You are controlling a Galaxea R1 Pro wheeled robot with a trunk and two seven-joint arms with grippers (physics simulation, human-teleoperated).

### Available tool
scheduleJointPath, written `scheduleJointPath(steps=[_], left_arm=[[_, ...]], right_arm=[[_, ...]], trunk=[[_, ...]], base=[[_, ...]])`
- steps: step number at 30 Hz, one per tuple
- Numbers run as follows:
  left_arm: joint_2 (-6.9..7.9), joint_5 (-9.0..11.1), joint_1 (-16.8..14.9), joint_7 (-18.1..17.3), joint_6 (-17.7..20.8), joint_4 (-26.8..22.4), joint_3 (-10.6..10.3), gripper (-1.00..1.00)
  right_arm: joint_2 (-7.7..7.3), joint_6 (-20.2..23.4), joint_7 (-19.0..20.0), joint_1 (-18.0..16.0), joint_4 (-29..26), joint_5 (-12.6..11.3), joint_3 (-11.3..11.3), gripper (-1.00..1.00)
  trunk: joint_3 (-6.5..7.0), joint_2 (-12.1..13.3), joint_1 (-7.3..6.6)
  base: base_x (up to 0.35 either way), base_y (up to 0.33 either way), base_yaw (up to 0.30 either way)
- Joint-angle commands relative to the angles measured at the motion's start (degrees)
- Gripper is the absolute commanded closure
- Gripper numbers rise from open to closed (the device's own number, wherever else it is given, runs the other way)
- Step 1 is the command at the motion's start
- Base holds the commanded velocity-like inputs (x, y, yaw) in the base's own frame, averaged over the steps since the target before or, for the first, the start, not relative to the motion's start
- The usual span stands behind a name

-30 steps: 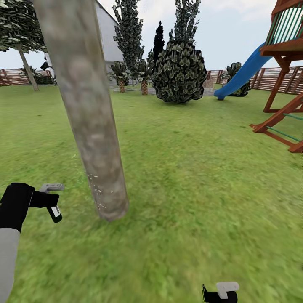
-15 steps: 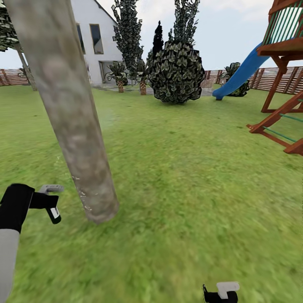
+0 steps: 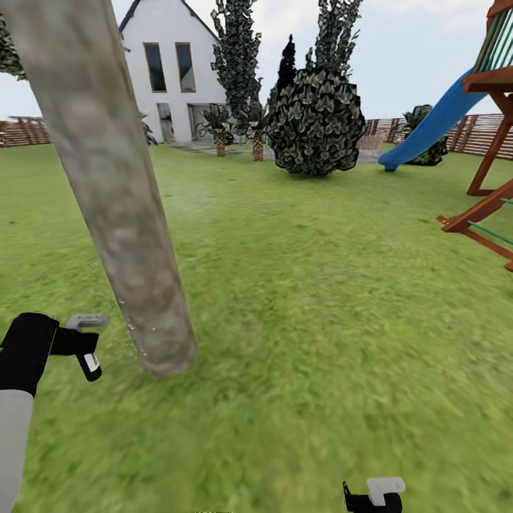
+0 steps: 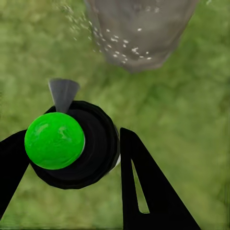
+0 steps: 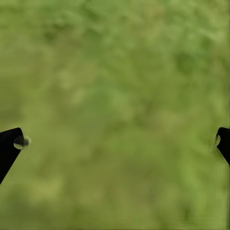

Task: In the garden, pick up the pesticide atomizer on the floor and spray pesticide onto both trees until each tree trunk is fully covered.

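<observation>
Beside the tree trunk [image 3: 117,206], left tool [image 4: 72,158] clamped on pesticide atomizer [image 4: 72,143], right tool [image 5: 115,143] apart, no readable writing

- Head view looks forward and down across the lawn [image 3: 320,285], the tree trunk [image 3: 121,214] near.
- Left wrist view faces down, close, sharing that trunk's base [image 4: 139,33].
- Right wrist view looks down at grass [image 5: 115,105].
</observation>
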Motion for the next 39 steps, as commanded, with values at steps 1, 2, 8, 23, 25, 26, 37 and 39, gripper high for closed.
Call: scheduleJointPath(steps=[1,2,8,23,25,26,37,39], left_arm=[[0.00,0.01,0.00,-0.02,-0.01,0.00,0.00,1.00],[0.00,0.00,0.00,-0.02,-0.01,0.00,0.00,1.00],[0.00,-0.08,0.00,-0.02,-0.01,0.00,0.04,1.00],[0.05,-0.20,0.00,-0.02,-0.08,1.31,0.10,1.00],[0.03,-0.24,0.00,-0.02,-0.09,1.32,0.09,1.00],[0.02,-0.25,0.00,-0.02,-0.09,1.32,0.09,1.00],[0.00,-0.28,0.00,-0.02,-0.09,1.32,0.06,1.00],[0.00,-0.26,0.00,-0.02,-0.09,1.32,0.08,1.00]], right_arm=[[0.00,0.00,0.00,0.00,0.00,0.00,0.00,-1.00],[0.00,-0.01,0.00,0.00,0.00,0.01,0.00,-1.00],[0.00,0.03,0.00,0.00,0.00,-0.03,0.00,-1.00],[0.00,0.02,0.00,0.02,0.00,0.01,0.00,-1.00],[0.00,0.01,0.00,0.01,0.00,0.01,0.00,-1.00],[0.00,0.02,0.00,0.00,0.00,0.01,0.00,-1.00],[0.00,0.04,0.03,0.00,0.06,0.01,0.00,-1.00],[0.00,0.04,0.04,0.00,0.05,0.01,0.00,-1.00]], trunk=[[0.00,0.00,0.00],[0.00,0.00,0.00],[0.00,0.00,0.00],[0.00,0.00,0.00],[0.00,0.00,0.00],[0.00,0.00,0.00],[0.00,0.00,0.00],[0.00,0.00,0.00]], base=[[0.000,-0.275,0.223],[0.000,-0.275,0.113],[0.000,-0.275,0.015],[0.017,-0.275,0.060],[0.123,-0.273,0.273],[0.142,-0.268,0.276],[0.204,-0.224,0.095],[0.231,-0.199,0.000]])
